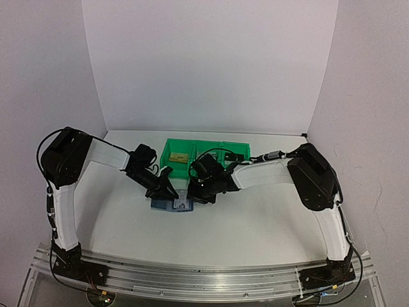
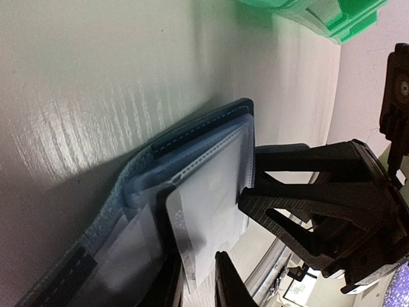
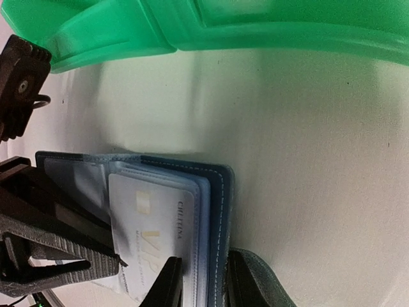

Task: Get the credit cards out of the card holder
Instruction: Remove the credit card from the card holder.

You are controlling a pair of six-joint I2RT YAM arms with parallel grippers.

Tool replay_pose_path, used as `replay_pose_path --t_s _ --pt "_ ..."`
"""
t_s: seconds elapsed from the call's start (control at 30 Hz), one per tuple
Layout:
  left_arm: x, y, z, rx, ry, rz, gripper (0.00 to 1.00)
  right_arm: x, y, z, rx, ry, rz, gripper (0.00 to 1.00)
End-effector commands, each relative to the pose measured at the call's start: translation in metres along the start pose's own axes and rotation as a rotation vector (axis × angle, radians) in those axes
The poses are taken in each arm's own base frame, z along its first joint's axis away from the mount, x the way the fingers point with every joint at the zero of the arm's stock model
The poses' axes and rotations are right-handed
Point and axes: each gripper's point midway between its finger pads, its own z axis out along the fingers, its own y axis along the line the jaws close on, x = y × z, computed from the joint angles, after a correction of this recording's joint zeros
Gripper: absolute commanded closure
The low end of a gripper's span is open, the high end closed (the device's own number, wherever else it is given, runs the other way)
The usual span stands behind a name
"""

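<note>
**Desk:** What is the overhead view showing?

**Field:** You are watching both arms leaning in over the card holder (image 1: 167,205), which is lying open on the white counter (image 1: 268,217) just in front of the green bins (image 1: 211,146). The left pincer (image 1: 167,190) and right pincer (image 1: 197,194) are meeting over it. A gold-yellow card (image 1: 179,157) is sitting in the bins' left compartment.

**Desk:** And from the left wrist?

**Field:** Your left pincer's jaws are standing narrow. They are straddling the exposed edge of a silver-grey card (image 2: 204,217) that is poking out of a clear sleeve. I cannot tell whether they are actually pinching it.

**Desk:** The right wrist?

**Field:** Your right pincer's jaws are standing just as narrow, astride the holder's stitched blue edge. I cannot tell whether they are biting there either.

**Desk:** How is it going to handle?

**Field:** The card is looking light, stiff and slick. You are probably wanting both flat faces near that exposed edge, pulling straight along the sleeve. The holder is looking soft and floppy, and is likely to lift or slide with the card unless you are pinning it by the cover. The two pincers are crowding each other beside the card, and the bins' wall is standing close behind.
</note>
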Motion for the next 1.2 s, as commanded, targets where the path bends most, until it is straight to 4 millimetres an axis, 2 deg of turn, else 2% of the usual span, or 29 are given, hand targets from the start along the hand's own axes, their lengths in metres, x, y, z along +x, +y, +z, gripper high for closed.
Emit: replay_pose_path --t_s 0.0,0.2,0.4,0.7,0.87,1.17 --pt "-0.016 -0.028 0.000 0.084 -0.036 0.092 0.87 0.046 -0.016 0.017 0.015 0.143 0.012 0.79" --pt "-0.008 -0.029 -0.002 0.096 -0.022 0.098 1.00 0.045 -0.015 0.018 0.008 0.143 0.018 0.79" --pt "-0.002 -0.025 -0.006 0.090 -0.014 0.091 1.00 0.045 -0.024 0.016 0.025 0.141 0.033 0.80" --pt "-0.003 -0.003 -0.033 0.058 -0.044 0.076 1.00 0.062 -0.059 0.020 0.097 0.175 0.057 0.84" --pt "-0.002 0.004 -0.043 0.050 -0.053 0.069 1.00 0.065 -0.060 0.021 0.099 0.184 0.045 0.84" --pt "-0.009 0.023 -0.070 -0.015 -0.091 0.088 1.00 0.057 -0.054 0.013 0.081 0.167 0.026 0.84"
